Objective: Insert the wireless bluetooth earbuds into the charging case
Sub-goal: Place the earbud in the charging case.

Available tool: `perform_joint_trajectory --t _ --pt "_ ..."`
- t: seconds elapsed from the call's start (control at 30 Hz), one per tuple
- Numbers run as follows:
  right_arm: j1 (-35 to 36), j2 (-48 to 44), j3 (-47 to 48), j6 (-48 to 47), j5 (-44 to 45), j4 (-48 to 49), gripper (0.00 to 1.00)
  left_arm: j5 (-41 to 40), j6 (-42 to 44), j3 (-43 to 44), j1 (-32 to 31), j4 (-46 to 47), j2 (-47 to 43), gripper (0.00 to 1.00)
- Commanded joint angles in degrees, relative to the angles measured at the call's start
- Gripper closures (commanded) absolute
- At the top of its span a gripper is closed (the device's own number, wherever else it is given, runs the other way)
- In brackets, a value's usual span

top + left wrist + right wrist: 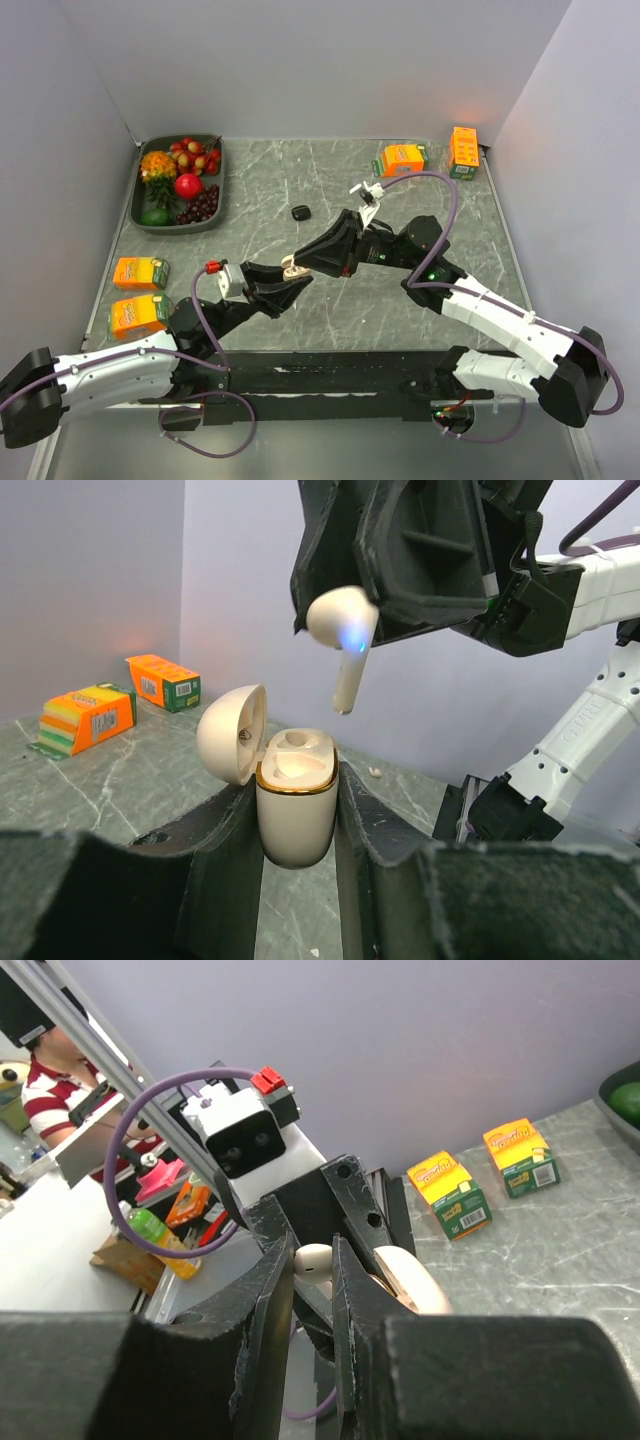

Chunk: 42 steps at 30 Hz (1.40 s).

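Seen from above, the two arms meet over the middle of the table [420,320]. The left hand [287,283] is clamped on the pale charging case [292,268], and the right hand [306,262] is poised right at it. A small dark item [300,212] lies alone farther back on the table, well apart from both; it is too small to identify.

From the left wrist, the case stands upright between the left fingers with its lid [232,732] swung back and the sockets exposed. The white earbud [343,630] hangs just above it, pinched at the head by the right hand, stem down and clear of the rim. The stem looks set a little to one side of the socket and slightly tilted. A straight push down from here could jam it on the gold rim, twist the case in its grip or lever the bud out of the fingers. Letting go too early would probably drop it onto the table.

From the right wrist, the fingers are closed on the bud's head, with the case directly beyond. The fingers are bulky beside so small a part, so they could knock the lid shut on the way down.
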Motion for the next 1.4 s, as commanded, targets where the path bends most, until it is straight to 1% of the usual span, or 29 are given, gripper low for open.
perform_joint_trajectory --t 0.0,0.33,0.67,1.1,1.37 --pt "1.0 0.8 1.3 -1.3 -0.7 3.7 1.00 1.4 -1.4 1.3 0.2 3.2 0.1 0.99" --pt "2.3 2.1 1.1 -1.8 -0.1 4.6 1.00 1.3 -1.7 1.1 0.2 3.1 -0.5 0.99" --pt "3.6 2.4 0.4 -4.3 3.9 3.9 1.00 1.6 -2.1 1.3 0.2 3.2 -0.6 0.99" --pt "3.6 1.8 -1.0 -6.4 7.2 2.3 1.00 1.1 -2.1 1.3 0.2 2.2 -1.7 0.99" --pt "3.8 1.1 -1.7 -6.3 6.4 1.9 1.00 0.5 -2.0 1.2 0.3 2.2 -1.6 0.99"
